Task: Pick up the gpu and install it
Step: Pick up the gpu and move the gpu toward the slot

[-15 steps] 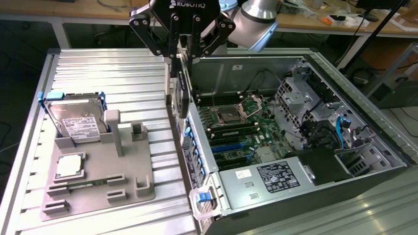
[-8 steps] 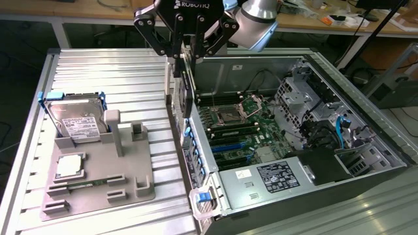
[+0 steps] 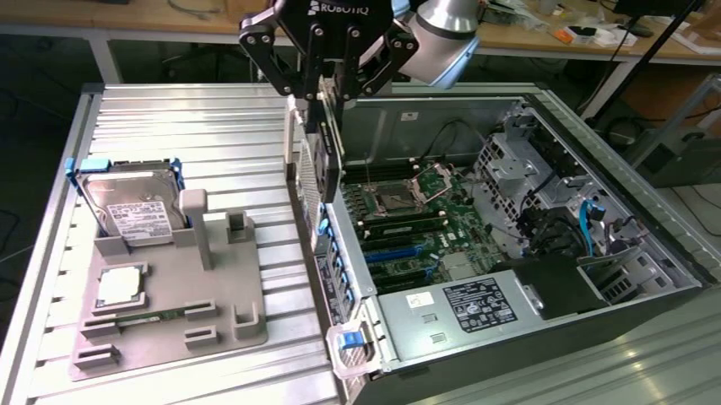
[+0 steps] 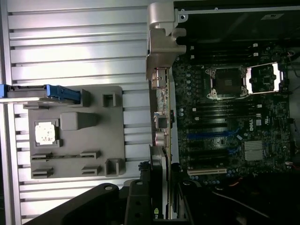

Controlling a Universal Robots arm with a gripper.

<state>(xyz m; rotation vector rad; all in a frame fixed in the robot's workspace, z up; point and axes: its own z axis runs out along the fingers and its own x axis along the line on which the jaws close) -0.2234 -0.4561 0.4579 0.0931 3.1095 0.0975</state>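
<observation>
Gpu [image 3: 327, 156]: clear of the table, on edge, hanging vertically over the near side wall of the open computer case [image 3: 631, 169]. Dark fan side faces the exterior view's left and hides most of the green board. Cooler block discernible from this angle. Cannot tell whether the card's lower end touches the case wall or hangs just above it.

Gripper [image 3: 327, 99]: narrowed onto the gpu's upper edge, one finger pressing each face. Arm above it cut off at the frame edge. In the wrist view, gpu [image 4: 161, 117] reduced to a thin strip seen end-on; gripper [image 4: 161, 192] dark and hard to separate from the card.

Motherboard [image 3: 417, 228]: exposed on the case floor, with blue and black slots just beyond the card.

Grey fixture plate [image 3: 225, 295]: on the slatted table [image 3: 181, 126], well apart from the gpu. Carries the hard drive [image 3: 130, 207] upright in its blue frame, a square chip [image 3: 121, 287] and a memory stick [image 3: 147, 318] partly hidden by clips.
</observation>
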